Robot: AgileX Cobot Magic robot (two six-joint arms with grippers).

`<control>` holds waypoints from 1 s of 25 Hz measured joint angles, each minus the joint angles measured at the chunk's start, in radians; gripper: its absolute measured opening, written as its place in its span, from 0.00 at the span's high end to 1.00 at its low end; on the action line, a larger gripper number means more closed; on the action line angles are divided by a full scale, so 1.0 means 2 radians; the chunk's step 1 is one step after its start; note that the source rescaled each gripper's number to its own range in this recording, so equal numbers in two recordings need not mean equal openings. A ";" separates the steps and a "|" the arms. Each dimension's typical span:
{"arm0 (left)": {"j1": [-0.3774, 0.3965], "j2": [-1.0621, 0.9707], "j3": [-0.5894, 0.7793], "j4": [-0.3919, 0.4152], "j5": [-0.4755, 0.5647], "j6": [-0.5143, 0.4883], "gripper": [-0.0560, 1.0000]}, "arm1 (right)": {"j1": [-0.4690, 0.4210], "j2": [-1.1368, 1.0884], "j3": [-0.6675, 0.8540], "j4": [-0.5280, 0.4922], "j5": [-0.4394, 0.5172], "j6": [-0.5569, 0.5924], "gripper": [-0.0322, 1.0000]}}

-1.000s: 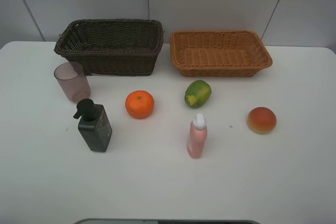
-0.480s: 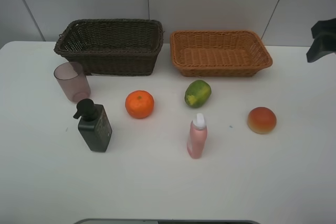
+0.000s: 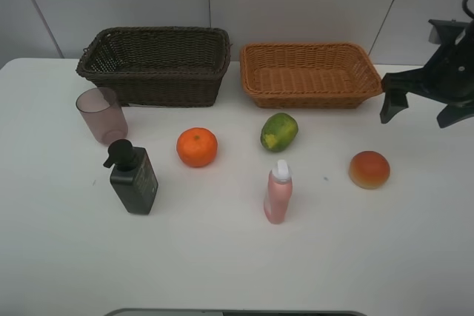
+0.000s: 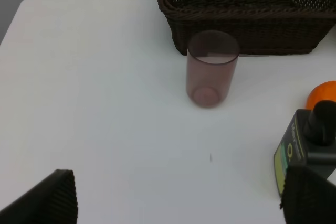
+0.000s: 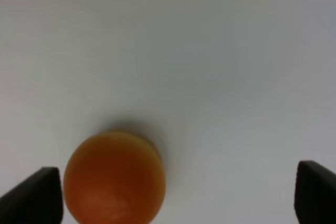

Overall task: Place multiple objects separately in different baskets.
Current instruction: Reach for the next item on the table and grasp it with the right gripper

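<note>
Since the dark basket [image 3: 163,88] and tan basket [image 3: 311,98] look empty and all six items sit on the worktop [image 3: 222,257], nothing seems sorted; the right tool [image 3: 416,110] gapes near the red fruit [image 3: 369,169], and the left tool [image 4: 181,198] gapes too.

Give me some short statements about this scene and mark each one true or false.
1. The orange-tan basket holds no item. True.
2. The pink bottle lies on its side. False: it stands upright.
3. The right end effector is shut on the red-orange fruit. False: it is open and apart from the fruit.
4. The mauve cup stands upright near the dark brown basket. True.
5. The orange touches the black pump bottle. False: they are apart.
</note>
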 joint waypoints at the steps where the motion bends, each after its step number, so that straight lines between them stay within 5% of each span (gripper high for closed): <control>1: 0.000 0.000 0.000 0.000 0.000 0.000 0.00 | 0.006 0.007 0.001 0.002 -0.005 0.000 0.11; 7: 0.000 0.000 0.000 0.000 0.000 0.000 0.00 | 0.017 0.038 0.037 0.024 -0.062 0.001 0.11; 25: 0.000 0.000 0.000 0.000 0.000 0.000 0.00 | 0.048 0.098 0.056 0.038 -0.086 0.007 0.11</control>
